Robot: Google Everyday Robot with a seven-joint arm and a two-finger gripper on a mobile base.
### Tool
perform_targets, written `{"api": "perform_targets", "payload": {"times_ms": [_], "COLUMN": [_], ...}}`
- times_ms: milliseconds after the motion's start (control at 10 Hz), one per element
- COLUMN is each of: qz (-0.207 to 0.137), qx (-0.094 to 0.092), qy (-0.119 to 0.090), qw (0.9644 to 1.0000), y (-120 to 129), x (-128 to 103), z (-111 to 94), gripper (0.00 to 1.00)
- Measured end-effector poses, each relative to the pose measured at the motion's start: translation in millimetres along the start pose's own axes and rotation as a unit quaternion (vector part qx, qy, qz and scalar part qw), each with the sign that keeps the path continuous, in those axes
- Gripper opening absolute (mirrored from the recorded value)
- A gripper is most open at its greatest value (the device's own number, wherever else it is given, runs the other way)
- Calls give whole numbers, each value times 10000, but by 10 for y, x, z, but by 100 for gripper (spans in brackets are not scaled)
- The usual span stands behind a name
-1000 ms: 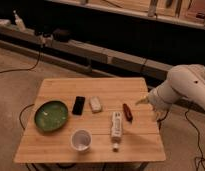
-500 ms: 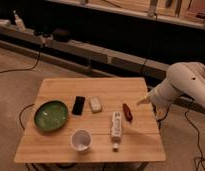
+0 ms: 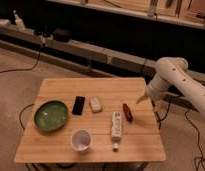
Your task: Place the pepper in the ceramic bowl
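Note:
The pepper [image 3: 127,112], small, slim and dark red, lies on the wooden table [image 3: 61,89] right of centre. The ceramic bowl [image 3: 51,115], a wide shallow dark green dish, sits at the table's left side with nothing in it. My gripper [image 3: 141,98] hangs at the end of the white arm over the table's right edge, a little above and to the right of the pepper and apart from it. It holds nothing that I can see.
A black phone [image 3: 79,105] and a small pale block [image 3: 96,104] lie between bowl and pepper. A white bottle [image 3: 116,128] lies beside the pepper, and a white cup [image 3: 81,140] stands near the front edge. Cables run across the floor around the table.

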Motion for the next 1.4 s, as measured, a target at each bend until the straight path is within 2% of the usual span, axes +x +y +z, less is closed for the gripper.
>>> {"api": "perform_targets", "payload": {"times_ms": [100,300,500,800,1000,1100,1300,1400], "qz": [-120,-315,-418,-504,-561,-549,-467,-435], "qx": [-104,-314,-366,-230,-300,-427,-510,-534], "qy": [-3,176,364,370,385,410,391,358], "qw": [9999,9989,9978,9978,9972,9967,9968,9970], "y": [-44,-143,-279,-549,-633,-643,-638,-645], "x": [89,276,400,370,348,340,324,301], "z": [121,386,613,791,876,953,1041,1078], "gripper": [65,65,65,65,65,65,65,60]}}
